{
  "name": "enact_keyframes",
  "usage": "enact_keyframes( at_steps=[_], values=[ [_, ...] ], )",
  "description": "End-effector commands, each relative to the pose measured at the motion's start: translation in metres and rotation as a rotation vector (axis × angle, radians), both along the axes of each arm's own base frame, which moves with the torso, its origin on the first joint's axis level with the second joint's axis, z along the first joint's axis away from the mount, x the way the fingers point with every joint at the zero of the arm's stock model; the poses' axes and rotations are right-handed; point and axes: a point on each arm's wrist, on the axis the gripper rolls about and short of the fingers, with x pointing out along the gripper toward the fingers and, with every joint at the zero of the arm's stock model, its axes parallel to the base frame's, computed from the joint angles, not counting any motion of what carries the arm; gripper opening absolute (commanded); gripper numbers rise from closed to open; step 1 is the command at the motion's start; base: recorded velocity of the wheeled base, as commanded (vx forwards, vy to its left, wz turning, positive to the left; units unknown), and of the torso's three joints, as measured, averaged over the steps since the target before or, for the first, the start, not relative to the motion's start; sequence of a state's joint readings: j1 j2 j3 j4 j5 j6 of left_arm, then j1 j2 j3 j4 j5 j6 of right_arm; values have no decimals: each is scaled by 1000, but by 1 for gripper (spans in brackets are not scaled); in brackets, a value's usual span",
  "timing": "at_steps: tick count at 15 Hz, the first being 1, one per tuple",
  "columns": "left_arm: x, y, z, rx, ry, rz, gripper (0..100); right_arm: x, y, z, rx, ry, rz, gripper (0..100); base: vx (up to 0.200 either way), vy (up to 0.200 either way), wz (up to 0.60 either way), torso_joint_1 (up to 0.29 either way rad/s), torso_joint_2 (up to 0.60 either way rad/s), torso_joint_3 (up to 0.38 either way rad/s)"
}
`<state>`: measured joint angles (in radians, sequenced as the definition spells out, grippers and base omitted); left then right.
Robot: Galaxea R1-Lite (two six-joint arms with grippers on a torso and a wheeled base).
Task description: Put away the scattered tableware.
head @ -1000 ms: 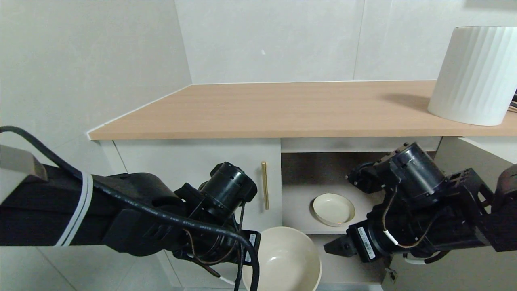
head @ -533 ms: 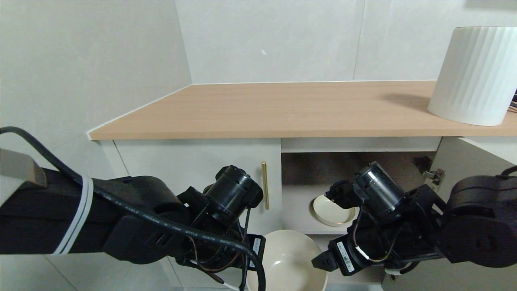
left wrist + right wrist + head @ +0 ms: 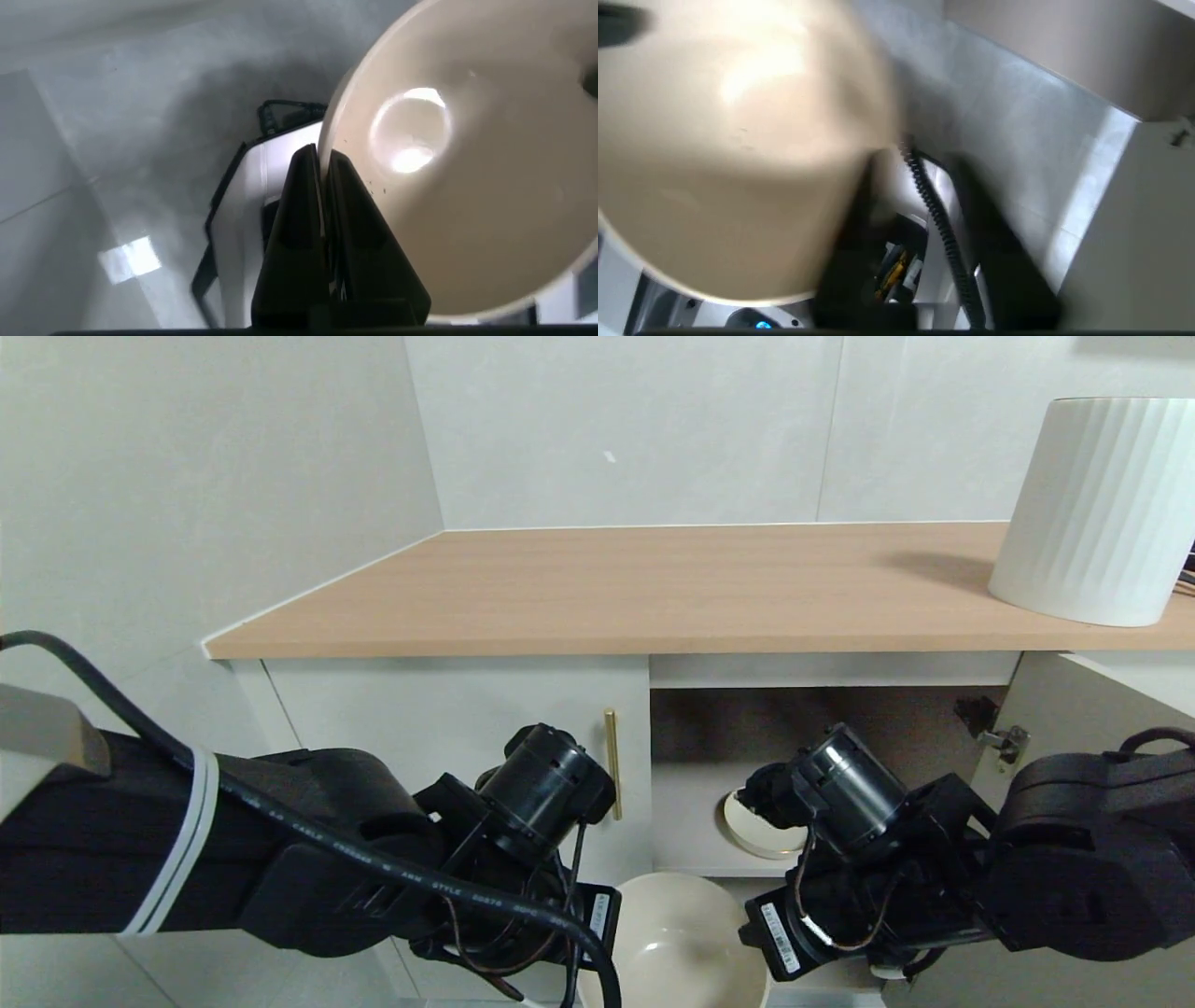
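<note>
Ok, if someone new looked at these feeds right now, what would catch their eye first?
The big cream bowl low in the middle, its rim pinched by the left gripper, with the right gripper close at its other side. Behind it, a small plate sits on the shelf of the open cabinet. A tall white ribbed container stands on the countertop at the right.

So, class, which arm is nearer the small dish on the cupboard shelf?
Right. The right arm partly covers the small dish; the left pincer grips the bowl, below and leftward.
</note>
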<state>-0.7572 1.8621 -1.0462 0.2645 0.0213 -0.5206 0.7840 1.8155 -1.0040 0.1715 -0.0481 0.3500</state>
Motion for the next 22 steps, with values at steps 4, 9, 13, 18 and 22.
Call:
enact_keyframes(
  at_steps=[4,9,13,18,22],
  values=[
    [-1,1,1,3,-1,2,0,0,-1,-2,-12,6,-5,0,0,0,0,0,0,0],
    [-1,2,1,12,-8,8,0,1,0,-3,-15,7,-3,0,0,0,0,0,0,0],
    [-1,2,1,15,-11,10,100,0,0,-4,-16,8,-2,0,0,0,0,0,0,0],
    [-1,2,2,10,-15,11,100,1,1,-7,-25,17,-2,0,0,0,0,0,0,0],
    [-1,3,11,-37,-43,37,100,4,1,-11,-35,24,-11,0,0,0,0,0,0,0]
  ],
)
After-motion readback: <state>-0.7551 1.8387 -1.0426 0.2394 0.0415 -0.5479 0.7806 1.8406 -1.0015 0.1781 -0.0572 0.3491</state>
